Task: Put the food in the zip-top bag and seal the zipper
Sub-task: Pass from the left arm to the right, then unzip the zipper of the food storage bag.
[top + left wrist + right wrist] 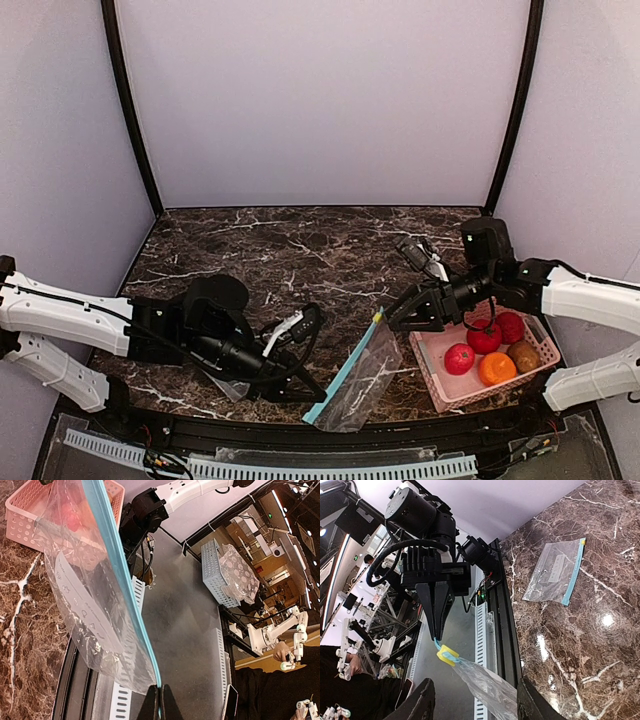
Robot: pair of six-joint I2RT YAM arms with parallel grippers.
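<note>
Left gripper (pixel 160 700) clamping fully closed on the blue zipper edge of the zip-top bag (pixel 362 385), right gripper (pixel 477 702) standing partly open, fingers (pixel 422 702) straddling the bag's far end — gripping nothing visible — food (pixel 487 348) sitting in the pink basket (pixel 440 390) beside the right arm.

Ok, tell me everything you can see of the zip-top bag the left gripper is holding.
The zip-top bag is clear, crinkled plastic with a faint printed panel, a light blue zipper strip along one long edge and a yellow slider at one end. It looks empty. The left gripper is shut on the strip's other end, holding the bag lifted near the front edge of the table. The right gripper stands open around the slider end; contact is unclear.
</note>
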